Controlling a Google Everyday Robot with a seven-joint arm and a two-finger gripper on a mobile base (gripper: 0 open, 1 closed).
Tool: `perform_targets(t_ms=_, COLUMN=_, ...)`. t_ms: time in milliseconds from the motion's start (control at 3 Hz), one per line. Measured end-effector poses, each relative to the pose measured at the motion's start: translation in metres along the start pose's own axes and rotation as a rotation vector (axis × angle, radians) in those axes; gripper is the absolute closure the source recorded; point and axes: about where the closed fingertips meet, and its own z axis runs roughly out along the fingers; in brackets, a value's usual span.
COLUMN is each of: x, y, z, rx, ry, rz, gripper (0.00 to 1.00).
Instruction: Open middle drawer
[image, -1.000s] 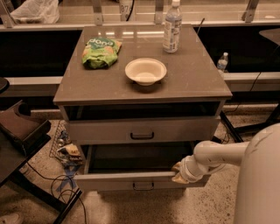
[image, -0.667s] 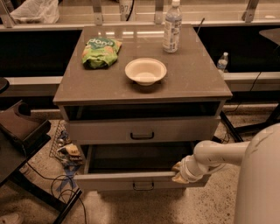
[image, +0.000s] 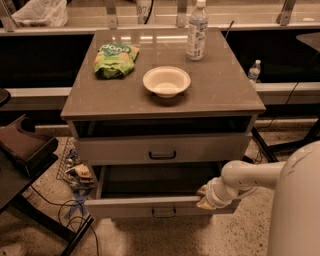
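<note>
- Middle drawer (image: 130, 206): stands pulled well out of the cabinet, at 6 o'clock from the bowl (image: 166, 81). Its dark interior shows behind the front panel. Its handle (image: 163, 213) sits at the panel's centre.
- Change over the last second: none that I can detect. The front panel sits where it did a second ago, and the gripper has not shifted.
- Gripper (image: 204, 196): at the panel's top edge, toward its 3 o'clock end. It lies at 2 o'clock from the handle and apart from it. It appears to touch the edge, but I cannot tell whether it clamps the edge or only rests against it.
- Arm (image: 250, 175): comes in from 3 o'clock, low, level with the open drawer.
- Top drawer (image: 125, 149): at 12 o'clock from the middle drawer, front far less extended, with a dark gap above it under the cabinet top (image: 225, 85).
- Meaning for the task: I judge that travel has stopped and the opening is done or nearly done. The stillness suggests the end of the pull.
- Next move, as I judge it: let go and withdraw toward 3 o'clock without nudging the panel back in.
- Cabinet top: bowl near centre, bag (image: 116, 59) at 10 o'clock from it, bottle (image: 197, 31) at 1 o'clock. All three are where they were.
</note>
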Motion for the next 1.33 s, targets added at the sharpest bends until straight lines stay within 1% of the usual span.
perform_targets(t_ms=333, x=0.0, y=0.0, z=0.0, rx=0.0, ry=0.0, rz=0.0, gripper=0.82)
perform_targets(t_ms=1000, x=0.0, y=0.0001, z=0.0001, rx=0.0, ry=0.0, rz=0.0, gripper=0.36)
perform_targets(t_ms=1333, x=0.0, y=0.0001, z=0.0002, rx=0.0, ry=0.0, rz=0.0, gripper=0.04)
